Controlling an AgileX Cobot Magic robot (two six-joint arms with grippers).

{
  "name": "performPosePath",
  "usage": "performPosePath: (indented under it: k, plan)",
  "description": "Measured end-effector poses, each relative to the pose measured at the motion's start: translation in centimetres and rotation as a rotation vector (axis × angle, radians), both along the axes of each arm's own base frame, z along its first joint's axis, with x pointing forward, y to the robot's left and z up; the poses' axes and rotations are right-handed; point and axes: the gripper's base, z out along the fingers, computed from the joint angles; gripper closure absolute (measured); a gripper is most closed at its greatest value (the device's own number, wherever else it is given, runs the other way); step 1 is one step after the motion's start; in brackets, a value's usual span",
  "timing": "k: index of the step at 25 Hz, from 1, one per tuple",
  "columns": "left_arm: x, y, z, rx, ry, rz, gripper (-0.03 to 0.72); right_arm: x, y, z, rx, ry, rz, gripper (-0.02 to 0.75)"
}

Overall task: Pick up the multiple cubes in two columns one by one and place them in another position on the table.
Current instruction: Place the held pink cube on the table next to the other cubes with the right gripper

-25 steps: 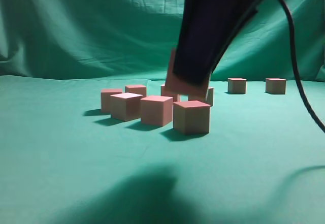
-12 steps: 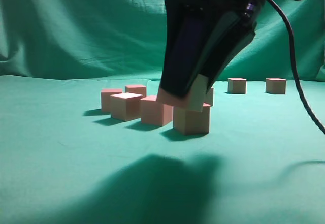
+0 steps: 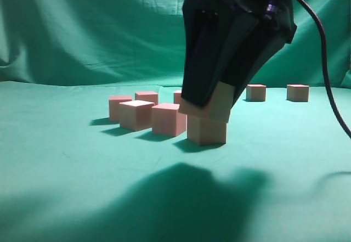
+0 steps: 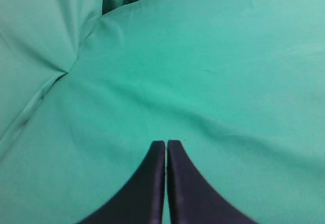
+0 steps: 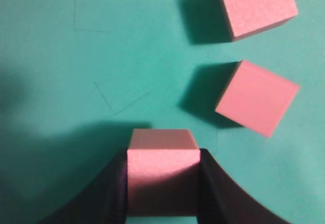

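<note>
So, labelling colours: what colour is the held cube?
Pinkish-red cube, clearest in the right wrist view.

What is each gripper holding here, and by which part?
The right gripper holds one cube by two opposite side faces, clear of the table. The left gripper holds nothing; its jaws are shut.

Lying flat, the teal table [image 3: 66, 198], bearing a cluster of cubes [image 3: 167, 118] mid-surface and two more cubes [image 3: 277, 92] well apart behind.

A wrinkled green backdrop cloth [image 3: 82, 28] hangs draped behind.
</note>
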Motion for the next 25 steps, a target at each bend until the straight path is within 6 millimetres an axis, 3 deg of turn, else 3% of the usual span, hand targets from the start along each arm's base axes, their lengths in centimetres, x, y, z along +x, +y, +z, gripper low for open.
performPosePath:
  k: [7, 17, 25]
  plan:
    - [0.0, 0.0, 0.0, 0.000, 0.000, 0.000, 0.688, 0.3, 0.0, -0.1, -0.004, -0.025, -0.001, 0.479]
    - [0.0, 0.0, 0.0, 0.000, 0.000, 0.000, 0.688, 0.9, 0.4, -2.9, -0.048, 0.015, -0.013, 0.479]
    - [0.0, 0.0, 0.0, 0.000, 0.000, 0.000, 0.688, 1.1, 0.4, -3.0, -0.054, -0.009, -0.005, 0.479]
